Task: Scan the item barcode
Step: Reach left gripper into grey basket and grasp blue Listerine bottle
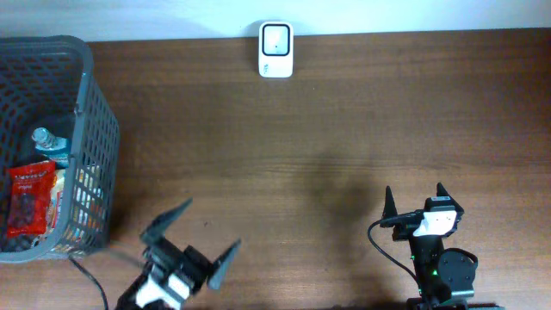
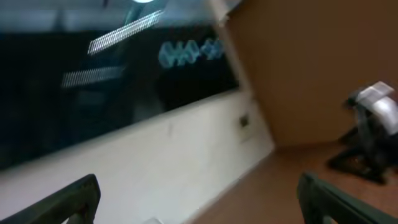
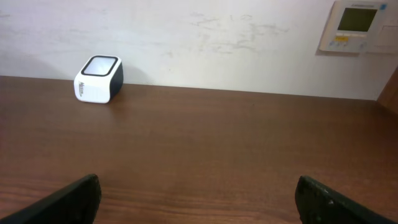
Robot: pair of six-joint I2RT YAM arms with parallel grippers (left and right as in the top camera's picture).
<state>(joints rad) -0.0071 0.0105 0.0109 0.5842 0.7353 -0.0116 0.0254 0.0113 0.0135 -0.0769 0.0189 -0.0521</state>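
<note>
Along the bottom edge of the overhead view, left of centre, my left gripper (image 1: pixel 209 226) stands spread wide and holds nothing. My right gripper (image 1: pixel 414 191), in the lower right, is spread just as wide and is just as empty — both are over bare brown table (image 1: pixel 284 146). Well ahead of the right one, at the top centre against the wall (image 1: pixel 387 17), sits the white scanner (image 1: pixel 276 50). At the far left a grey basket (image 1: pixel 90 112) holds a red packet (image 1: pixel 30 200) and a bottle (image 1: pixel 45 140) — well apart from my right gripper.
</note>
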